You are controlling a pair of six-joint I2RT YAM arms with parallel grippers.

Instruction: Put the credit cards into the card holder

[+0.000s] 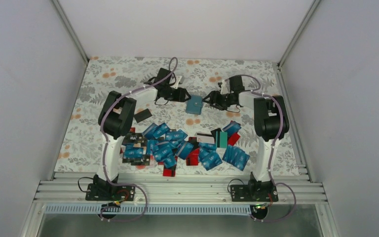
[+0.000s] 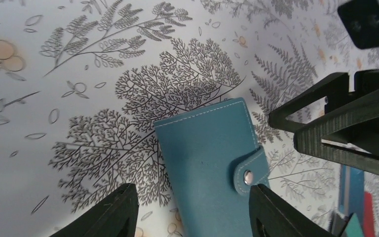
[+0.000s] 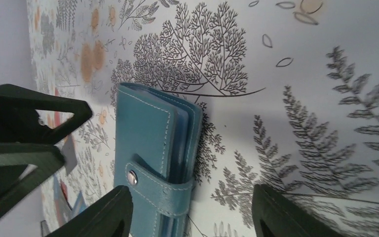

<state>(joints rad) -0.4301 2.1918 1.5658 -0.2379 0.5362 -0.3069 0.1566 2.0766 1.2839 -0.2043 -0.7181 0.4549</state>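
The card holder (image 1: 194, 104) is a teal-blue wallet lying flat on the floral cloth at the back centre, folded shut with its snap strap fastened. My left gripper (image 1: 182, 95) is open just left of it, and my right gripper (image 1: 208, 100) is open just right of it. In the left wrist view the card holder (image 2: 205, 153) lies between the open fingers of the left gripper (image 2: 193, 196), not gripped. In the right wrist view the card holder (image 3: 145, 131) lies by the left finger of the open right gripper (image 3: 192, 203). The credit cards (image 1: 177, 146) lie in a heap nearer the arm bases.
One black card (image 1: 142, 115) lies apart, behind the left part of the heap by the left arm. The enclosure's white walls stand on both sides and behind. A metal rail (image 1: 177, 185) runs along the near edge. Card edges show in the left wrist view (image 2: 355, 190).
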